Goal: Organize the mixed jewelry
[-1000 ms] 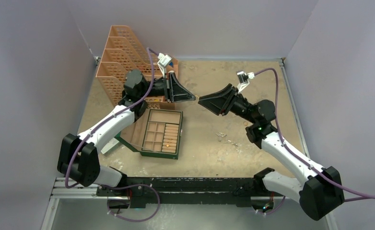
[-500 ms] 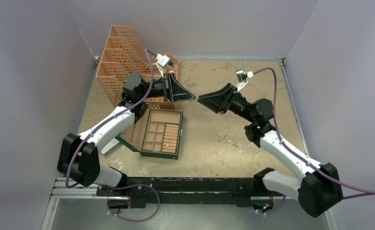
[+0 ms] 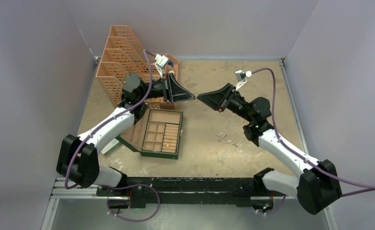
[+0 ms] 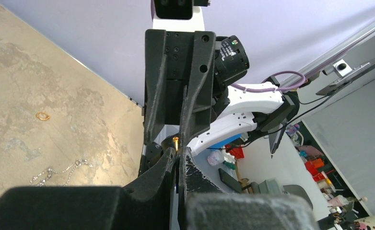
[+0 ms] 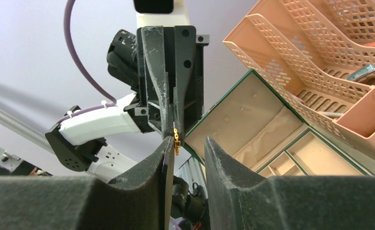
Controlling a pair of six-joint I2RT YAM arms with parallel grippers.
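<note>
Left gripper [image 3: 193, 97] has its jaws clamped on a tiny gold piece [image 5: 176, 139], perhaps an earring, midair. Right gripper [image 3: 199, 97] faces it with jaws apart, likely for a handover. The green box [image 3: 160, 154] lies at seven o'clock.

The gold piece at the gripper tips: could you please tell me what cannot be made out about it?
Right wrist: the left gripper covers most of the gold piece; ring or link, cannot tell.
Left wrist: only a tip shows above that gripper.
Top external: too small; right gripper contact unclear.
</note>
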